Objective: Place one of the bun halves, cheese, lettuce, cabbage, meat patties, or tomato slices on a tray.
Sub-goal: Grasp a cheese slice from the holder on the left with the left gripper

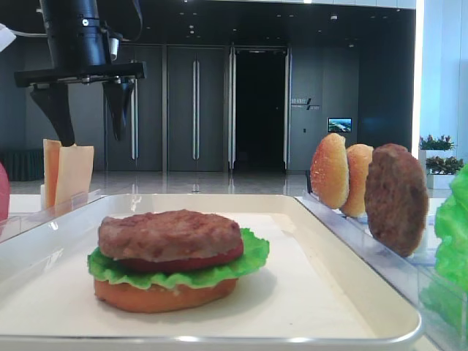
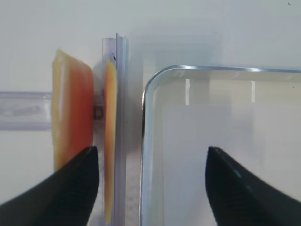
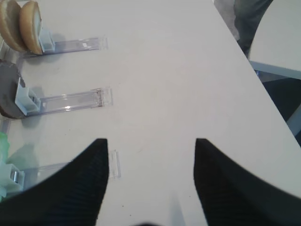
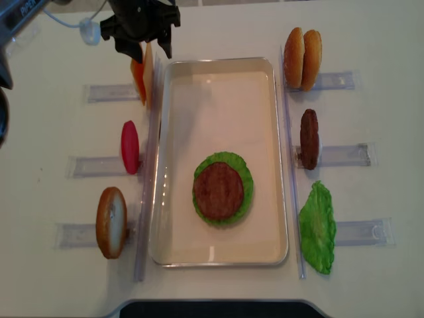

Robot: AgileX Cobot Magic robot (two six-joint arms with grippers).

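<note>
Two cheese (image 4: 140,78) slices stand upright in a clear rack left of the white tray's (image 4: 218,61) far corner. My left gripper (image 4: 146,50) hangs open just above them. In the left wrist view the left gripper (image 2: 151,150) spans the inner cheese (image 2: 110,141) slice and the tray rim (image 2: 146,141), holding nothing; its left fingertip (image 2: 89,157) is by the outer slice (image 2: 70,117). On the tray sits a stack (image 1: 172,256) of bun, lettuce, tomato and patty. My right gripper (image 3: 150,141) is open over bare table.
Clear racks flank the tray. On the left stand a tomato slice (image 4: 130,147) and a bun half (image 4: 111,222). On the right are two bun halves (image 4: 303,58), a meat patty (image 4: 309,139) and a lettuce leaf (image 4: 318,225).
</note>
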